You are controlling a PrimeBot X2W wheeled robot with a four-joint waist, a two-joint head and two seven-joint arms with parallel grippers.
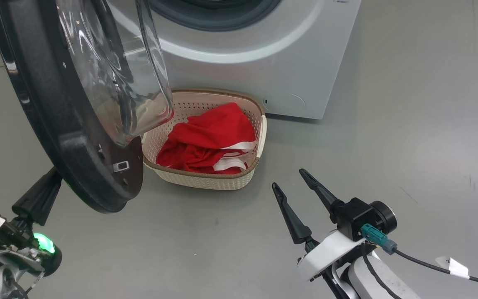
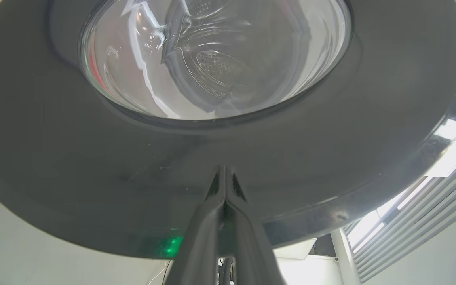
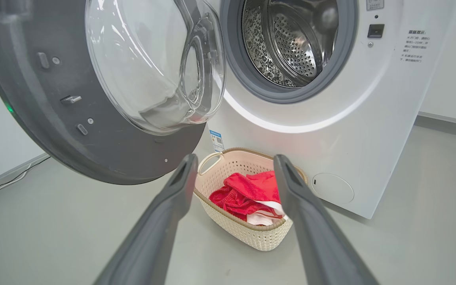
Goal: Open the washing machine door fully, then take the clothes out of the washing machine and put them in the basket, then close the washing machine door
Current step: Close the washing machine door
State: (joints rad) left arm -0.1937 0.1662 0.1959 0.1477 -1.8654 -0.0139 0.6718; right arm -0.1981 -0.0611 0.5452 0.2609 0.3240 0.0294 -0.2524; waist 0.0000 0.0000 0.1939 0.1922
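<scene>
washing machine door [image 1: 48, 124]: glossy black ring, bulging clear glass, standing open!
clothes [image 1: 206, 137]: soft red fabric, white trim, crumpled in basket [image 1: 206, 180]
basket: cream perforated plastic, woven-look brown rim, just beside white washing machine [image 1: 264, 62]
left gripper [image 2: 225, 174]: fingers pinched together, tips at door's outer face
right gripper [image 1: 286, 177]: fingers spread, holding nothing

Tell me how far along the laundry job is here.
Done: the washing machine door stands open, the clothes lie in the basket, and the visible drum looks empty. In hand: the shut left pincer has its tips at the door's outer face, apparently to push it. Left: closing the door. The right pincer hangs open, empty.
</scene>
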